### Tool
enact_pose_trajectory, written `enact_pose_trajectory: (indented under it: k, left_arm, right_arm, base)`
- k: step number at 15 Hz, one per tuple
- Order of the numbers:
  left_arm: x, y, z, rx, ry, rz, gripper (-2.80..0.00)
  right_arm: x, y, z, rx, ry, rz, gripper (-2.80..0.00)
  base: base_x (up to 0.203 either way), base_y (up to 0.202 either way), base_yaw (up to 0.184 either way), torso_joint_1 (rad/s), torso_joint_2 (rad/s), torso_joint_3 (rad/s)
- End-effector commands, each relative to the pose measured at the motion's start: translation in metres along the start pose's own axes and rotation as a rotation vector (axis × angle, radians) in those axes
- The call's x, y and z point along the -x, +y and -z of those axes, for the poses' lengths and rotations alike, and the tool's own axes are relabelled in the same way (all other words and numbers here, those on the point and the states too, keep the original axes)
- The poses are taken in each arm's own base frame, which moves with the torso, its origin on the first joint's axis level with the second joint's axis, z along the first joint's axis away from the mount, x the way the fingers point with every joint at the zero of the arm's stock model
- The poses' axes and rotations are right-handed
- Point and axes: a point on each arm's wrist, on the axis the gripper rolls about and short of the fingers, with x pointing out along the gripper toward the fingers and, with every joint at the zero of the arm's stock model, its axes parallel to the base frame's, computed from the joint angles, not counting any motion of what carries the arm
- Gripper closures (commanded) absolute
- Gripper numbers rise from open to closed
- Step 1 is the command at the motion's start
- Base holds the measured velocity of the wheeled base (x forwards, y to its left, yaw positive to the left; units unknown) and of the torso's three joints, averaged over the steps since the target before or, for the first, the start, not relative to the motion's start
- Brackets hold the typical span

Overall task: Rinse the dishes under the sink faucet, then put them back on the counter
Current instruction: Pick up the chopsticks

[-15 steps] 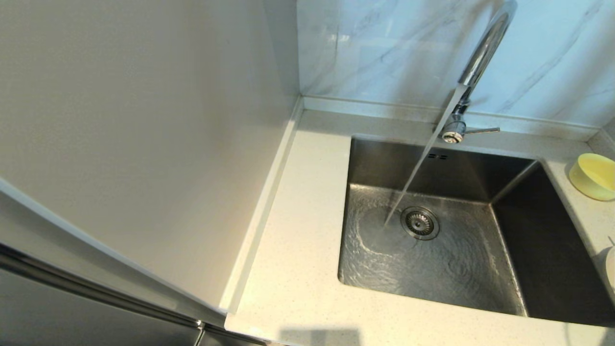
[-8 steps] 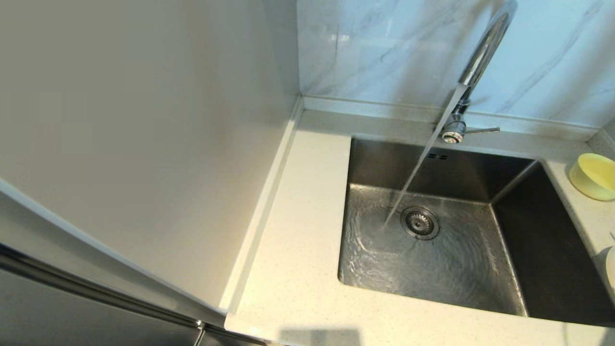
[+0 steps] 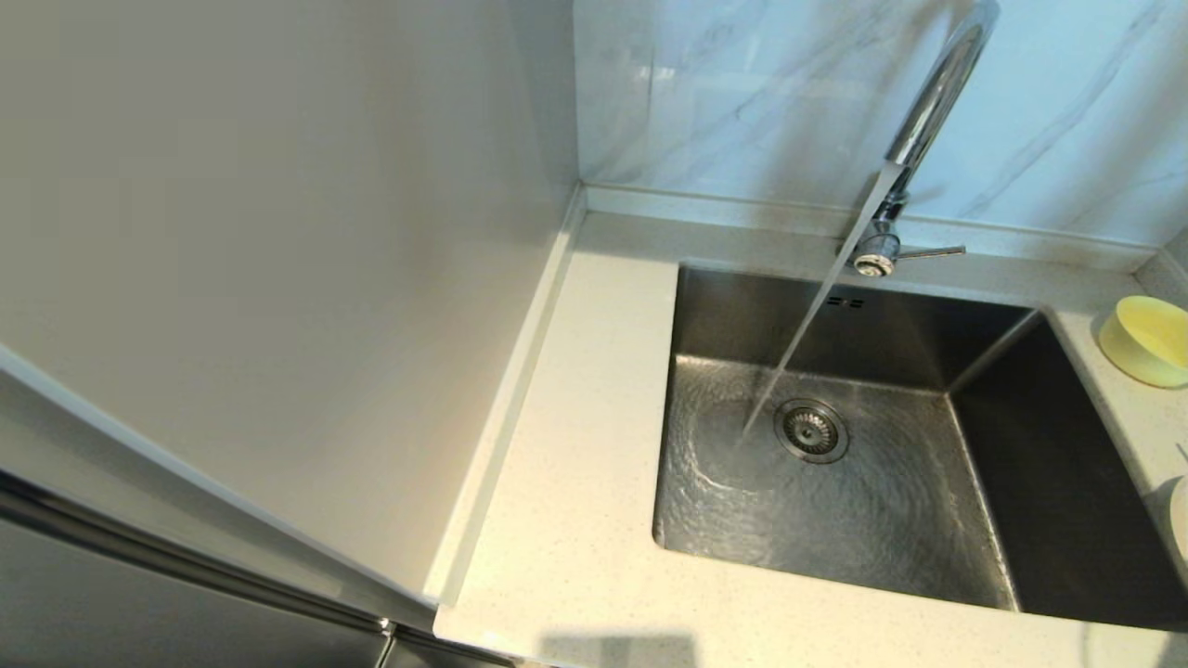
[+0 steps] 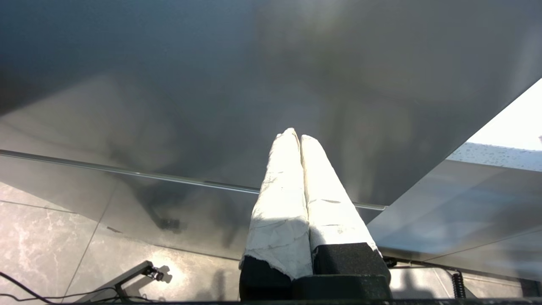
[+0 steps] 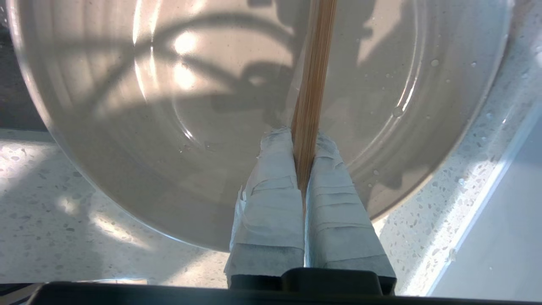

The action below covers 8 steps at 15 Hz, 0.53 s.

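Observation:
Water runs from the chrome faucet (image 3: pixel 933 93) into the steel sink (image 3: pixel 872 520), landing beside the drain strainer (image 3: pixel 811 430). The pale yellow bowl (image 3: pixel 1149 340) stands on the counter (image 3: pixel 575 445) at the sink's far right. A sliver of the cream-white dish (image 3: pixel 1180 520) shows at the right edge. In the right wrist view, the dish (image 5: pixel 169 106) lies wet on the speckled counter, and my right gripper (image 5: pixel 304 135) hangs over it, shut on a thin brown stick (image 5: pixel 315 63). My left gripper (image 4: pixel 295 135) is shut on nothing, low beside a grey cabinet front. Neither gripper shows in the head view.
A tall beige panel (image 3: pixel 278 232) walls off the counter's left side. Grey-veined marble tiles (image 3: pixel 742 93) stand behind the faucet. The faucet lever (image 3: pixel 933 251) points right. Below the left gripper lie a tiled floor (image 4: pixel 42 237) and cables.

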Motion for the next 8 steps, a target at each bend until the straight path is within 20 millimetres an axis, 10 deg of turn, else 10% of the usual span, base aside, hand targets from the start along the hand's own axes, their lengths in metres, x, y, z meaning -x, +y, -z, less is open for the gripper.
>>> enact_pose_trajectory:
  k: [1,8]
  left_arm:
    - [0.0,0.0,0.0,0.0,0.001,0.0,0.0]
    - [0.0,0.0,0.0,0.0,0.0,0.0,0.0]
  right_arm:
    - [0.002,0.0,-0.001,0.008,-0.006,0.003,0.0]
    - [0.023,0.005,-0.009,-0.01,-0.098,0.058,0.0]
  base:
    - [0.0,0.0,0.0,0.0,0.0,0.0]
    - [0.0,0.0,0.0,0.0,0.0,0.0]
